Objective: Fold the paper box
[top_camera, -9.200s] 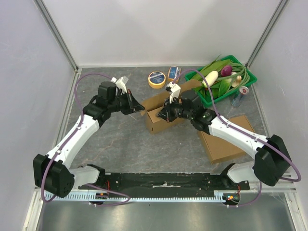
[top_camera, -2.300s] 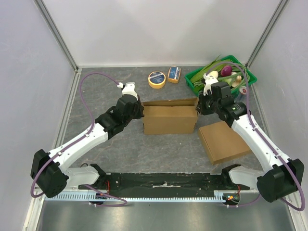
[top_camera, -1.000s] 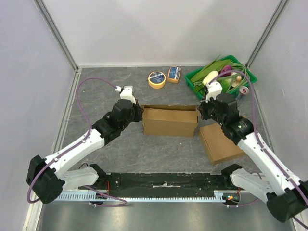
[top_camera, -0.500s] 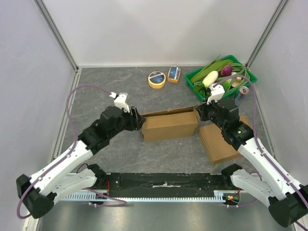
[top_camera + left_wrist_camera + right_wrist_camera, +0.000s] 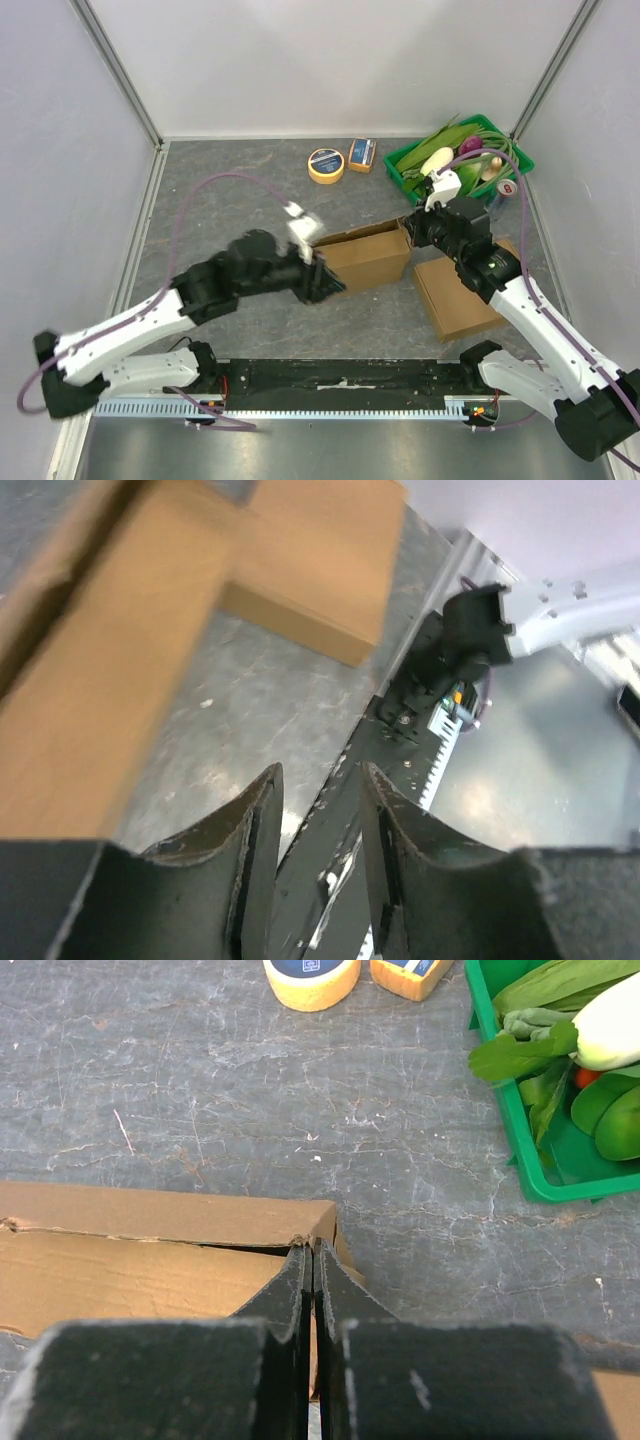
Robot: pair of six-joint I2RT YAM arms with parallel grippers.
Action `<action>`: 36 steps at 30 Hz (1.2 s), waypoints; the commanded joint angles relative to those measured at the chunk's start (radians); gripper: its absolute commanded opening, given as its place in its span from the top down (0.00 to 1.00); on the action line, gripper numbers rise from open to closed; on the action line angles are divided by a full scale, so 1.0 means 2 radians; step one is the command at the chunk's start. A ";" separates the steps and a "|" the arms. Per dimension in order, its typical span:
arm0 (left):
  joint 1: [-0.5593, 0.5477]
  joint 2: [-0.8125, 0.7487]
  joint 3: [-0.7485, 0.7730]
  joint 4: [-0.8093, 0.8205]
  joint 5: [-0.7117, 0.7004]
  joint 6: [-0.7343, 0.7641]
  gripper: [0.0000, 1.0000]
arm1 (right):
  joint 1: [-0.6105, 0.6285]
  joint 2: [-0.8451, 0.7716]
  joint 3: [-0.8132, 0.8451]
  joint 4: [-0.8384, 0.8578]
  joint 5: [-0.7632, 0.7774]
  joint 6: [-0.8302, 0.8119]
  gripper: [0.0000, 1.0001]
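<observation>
The brown paper box (image 5: 368, 257) lies slightly askew in the middle of the table, its top flap (image 5: 150, 1210) partly lifted. My right gripper (image 5: 413, 229) is at the box's right end, and its fingers (image 5: 312, 1260) are pinched shut on the top edge of the end wall. My left gripper (image 5: 327, 283) hovers, blurred, at the box's near left corner. In the left wrist view its jaws (image 5: 320, 775) stand apart with only table and rail between them, and the box (image 5: 90, 700) is to their left.
A second flat cardboard piece (image 5: 462, 290) lies right of the box. At the back are a yellow tape roll (image 5: 325, 165), a small orange box (image 5: 361, 153), a green tray (image 5: 520, 160) of vegetables and a can (image 5: 505, 190). The black base rail (image 5: 340, 378) runs along the near edge.
My left arm has let go of the box's left end, opened its gripper and swung round to the box's near side. The box has turned a little. The right gripper stays pinched on the right end.
</observation>
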State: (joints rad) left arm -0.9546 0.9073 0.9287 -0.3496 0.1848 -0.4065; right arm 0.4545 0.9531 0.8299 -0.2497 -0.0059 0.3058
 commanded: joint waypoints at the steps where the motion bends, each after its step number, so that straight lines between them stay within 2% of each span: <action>1: -0.152 0.123 0.098 0.011 -0.159 0.118 0.58 | 0.003 0.018 0.027 -0.047 -0.009 0.005 1.00; 3: -0.182 0.193 0.118 0.024 -0.211 0.175 0.60 | 0.003 0.020 0.028 -0.048 -0.012 0.011 1.00; 7: -0.185 0.276 0.131 0.057 -0.266 0.240 0.69 | 0.003 0.024 0.034 -0.054 -0.018 0.024 1.00; 8: -0.185 0.289 0.132 0.068 -0.277 0.254 0.74 | 0.003 0.024 0.035 -0.055 -0.019 0.027 1.00; 12: -0.179 0.344 0.129 0.128 -0.361 0.261 0.81 | 0.004 0.020 0.028 -0.053 -0.025 0.043 1.00; 14: -0.176 0.363 0.138 0.128 -0.392 0.245 0.88 | 0.004 0.015 0.021 -0.052 -0.025 0.046 1.00; 15: -0.171 0.365 0.137 0.142 -0.404 0.241 0.88 | 0.004 0.013 0.019 -0.052 -0.025 0.047 1.00; 23: -0.137 0.366 0.121 0.157 -0.389 0.177 0.90 | 0.024 0.000 -0.005 -0.069 -0.009 0.063 1.00; 30: -0.120 0.383 0.145 0.146 -0.370 0.162 0.92 | 0.055 -0.020 -0.039 -0.048 0.015 0.096 1.00; 36: -0.114 0.393 0.165 0.148 -0.368 0.142 0.92 | 0.105 -0.019 -0.054 -0.063 0.109 0.177 1.00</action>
State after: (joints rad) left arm -1.2247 1.6600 1.1675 -0.1417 -0.5209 -0.0444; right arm 0.5507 0.9134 0.7845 -0.2462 0.1970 0.5041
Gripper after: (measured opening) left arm 0.080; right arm 0.007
